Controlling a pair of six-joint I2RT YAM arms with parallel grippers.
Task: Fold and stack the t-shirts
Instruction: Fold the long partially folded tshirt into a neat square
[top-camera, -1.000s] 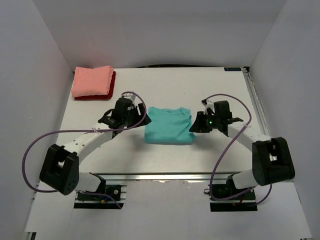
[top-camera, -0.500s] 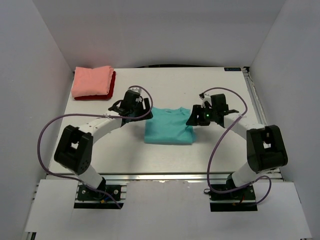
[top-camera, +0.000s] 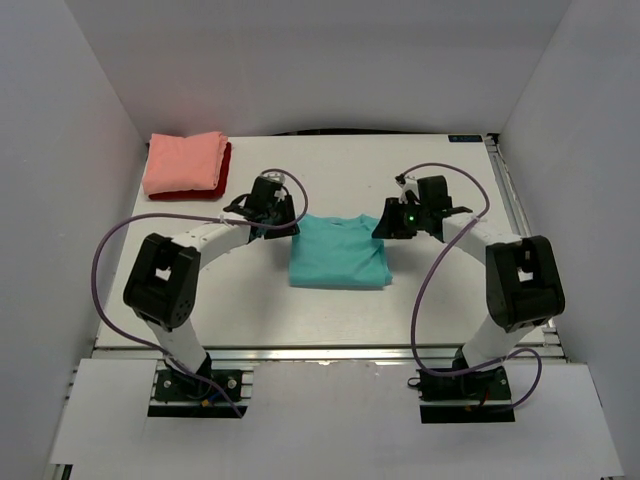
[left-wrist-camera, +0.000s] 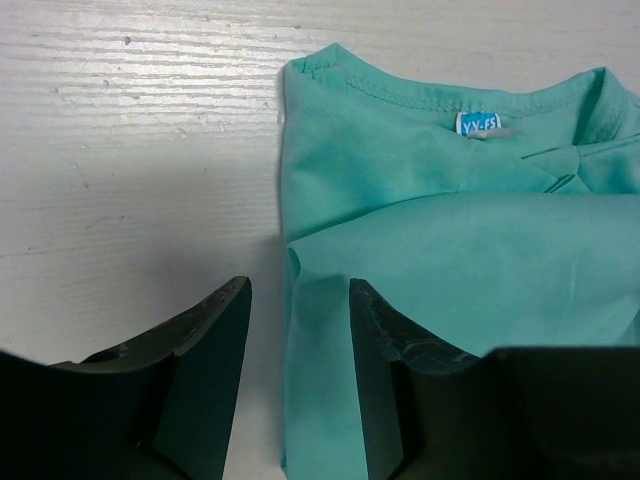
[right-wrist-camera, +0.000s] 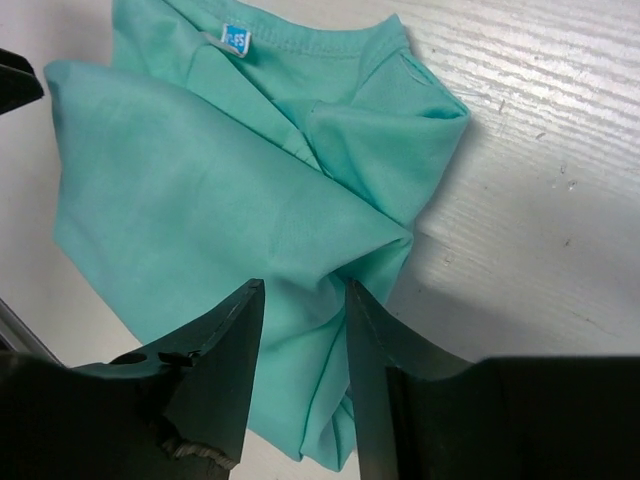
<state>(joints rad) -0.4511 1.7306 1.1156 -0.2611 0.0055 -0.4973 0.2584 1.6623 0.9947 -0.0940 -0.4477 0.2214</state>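
Update: within the last second both arms slid from mid-flank of the teal t-shirt (top-camera: 338, 255) toward the far edge of the bench (top-camera: 340, 160). They now sit at its two far corners, the collar end.

Left claw (left-wrist-camera: 298, 300): jaws apart, straddling the shirt's left edge. One finger is over bare bench, the other over cloth, and nothing is pinched. Right claw (right-wrist-camera: 303, 290): also apart, with the bunched right-hand fold lying between the jaws, not clamped.

My read: you're set up for a two-corner pinch at the collar end, so the next fold or a lift to the stack. The grasp is not yet made.

Shirt sits mid-bench, between the arms. The collar (left-wrist-camera: 400, 92) and label (left-wrist-camera: 478, 123) point to the far edge, the hem to the near edge. It's already part-folded, with a flap laid over the body. The packet is close to square. I'd call the long axis left-right, parallel to the near edge, but only just.

Pink t-shirt (top-camera: 183, 162) is folded on top of the dark red t-shirt (top-camera: 226, 170) at the far-left corner, well apart from the teal one. That makes teal the last to go.

Watch the right side: the cloth is rumpled there, so the pinch may catch only one layer.
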